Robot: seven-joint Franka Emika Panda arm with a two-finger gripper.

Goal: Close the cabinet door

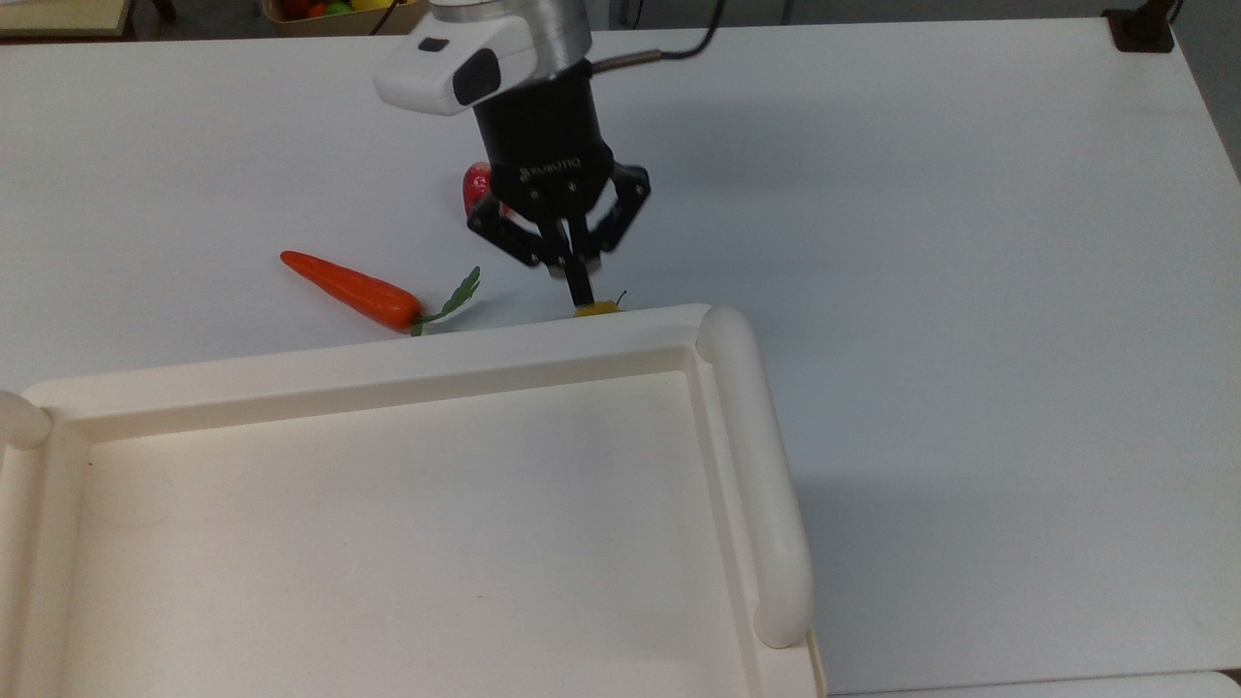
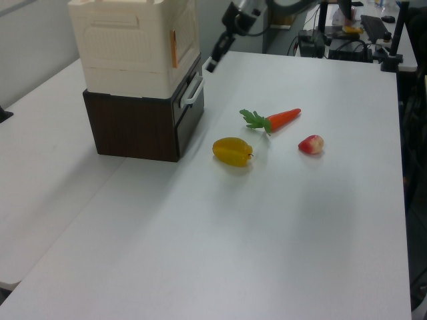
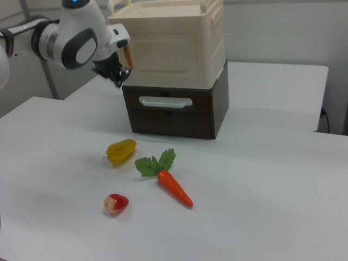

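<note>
— Furniture recorded?
— One white table (image 2: pixel 280 227), matte and evenly lit; a second white table (image 3: pixel 277 92) stood beyond it in the right view.

— Walls?
— A plain pale grey wall (image 3: pixel 283 32) ran behind.

— Anything further?
— Dark stands and cluttered equipment (image 2: pixel 353 40) stood past the table's far edge in the left view.
</note>
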